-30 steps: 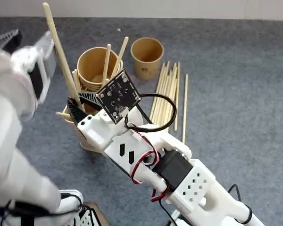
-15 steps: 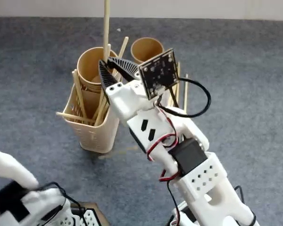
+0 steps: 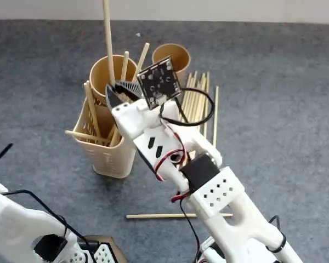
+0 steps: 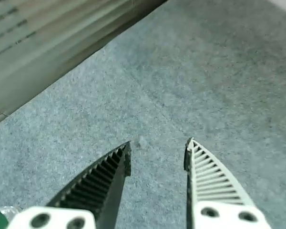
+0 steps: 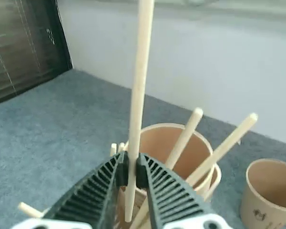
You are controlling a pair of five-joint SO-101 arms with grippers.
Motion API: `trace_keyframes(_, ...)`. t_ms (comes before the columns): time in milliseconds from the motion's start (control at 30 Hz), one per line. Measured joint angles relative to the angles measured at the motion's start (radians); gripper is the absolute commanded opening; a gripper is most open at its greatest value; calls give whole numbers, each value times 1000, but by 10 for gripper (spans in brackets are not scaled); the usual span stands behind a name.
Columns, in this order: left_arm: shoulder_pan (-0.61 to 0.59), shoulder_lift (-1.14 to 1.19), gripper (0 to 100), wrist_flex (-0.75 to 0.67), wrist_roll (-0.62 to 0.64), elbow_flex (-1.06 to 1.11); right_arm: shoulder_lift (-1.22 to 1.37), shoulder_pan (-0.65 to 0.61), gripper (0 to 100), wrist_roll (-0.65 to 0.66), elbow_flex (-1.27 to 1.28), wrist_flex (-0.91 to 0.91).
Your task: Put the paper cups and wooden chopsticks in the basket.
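Nearest the table's (image 3: 285,82) front edge, one wooden chopstick (image 3: 153,216) lies flat on the grey covering beside the right arm's base, not yet collected. The left gripper (image 4: 157,155), at the front left corner, hangs over bare covering with its claw spread wide and nothing in it.

Towards the middle stands the basket (image 3: 109,156), already loaded with a stack of nested paper cups (image 3: 101,74) and several chopsticks leaning in and around that stack. Directly above it, the right gripper (image 5: 128,167) is pinched tight on a single held chopstick (image 5: 139,71), which stands almost upright over the top cup's mouth; release appears to be the step in hand.

Just beyond the basket, to the right, a loose bundle of chopsticks (image 3: 197,82) lies on the covering, partly crossed by the arm's cable. Farther towards the back edge another paper cup (image 3: 171,60) stands upright outside the basket.

The task looks roughly part done. The sticks already crowding the basket may hinder seating the other cup.
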Motion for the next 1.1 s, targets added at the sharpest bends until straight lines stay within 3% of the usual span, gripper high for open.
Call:
trace_keyframes(300, -9, 46, 211, -9, -26, 0, -38, -38, 144, -2, 212, 0)
trace_keyframes(567, -6, 46, 211, -9, -41, 3, -60, -40, 146, -3, 166, 44)
trace_keyframes(700, -9, 46, 211, -9, -44, 3, -100, -37, 146, 55, -69, 284)
trace_keyframes(933, 3, 46, 211, -9, -66, 12, -120, -32, 146, 77, -641, 957)
trace_keyframes(1100, 43, 48, 211, -9, -98, 71, -124, 130, 146, 95, -671, 1320)
